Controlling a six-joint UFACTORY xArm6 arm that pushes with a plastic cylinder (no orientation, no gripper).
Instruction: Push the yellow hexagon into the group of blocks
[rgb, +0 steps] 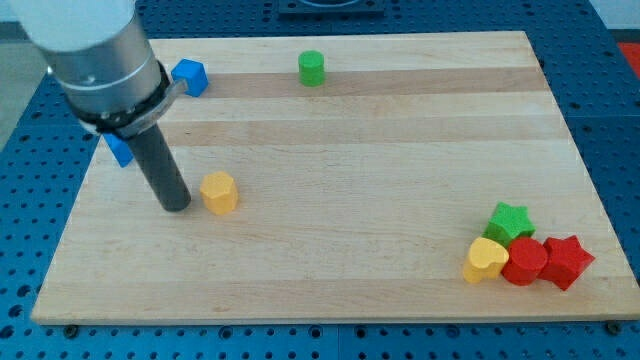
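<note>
The yellow hexagon (219, 192) lies on the wooden board (340, 150) at the view's left, a little below mid-height. My tip (177, 205) rests on the board just to the hexagon's left, a small gap apart. The group of blocks sits at the view's bottom right: a green star (510, 220), a yellow heart (485, 259), a red cylinder (524, 262) and a red star (567, 260), all touching.
A blue cube (190, 76) lies at the view's top left. Another blue block (119, 150) is partly hidden behind the rod. A green cylinder (312, 68) stands near the top edge. The blue perforated table surrounds the board.
</note>
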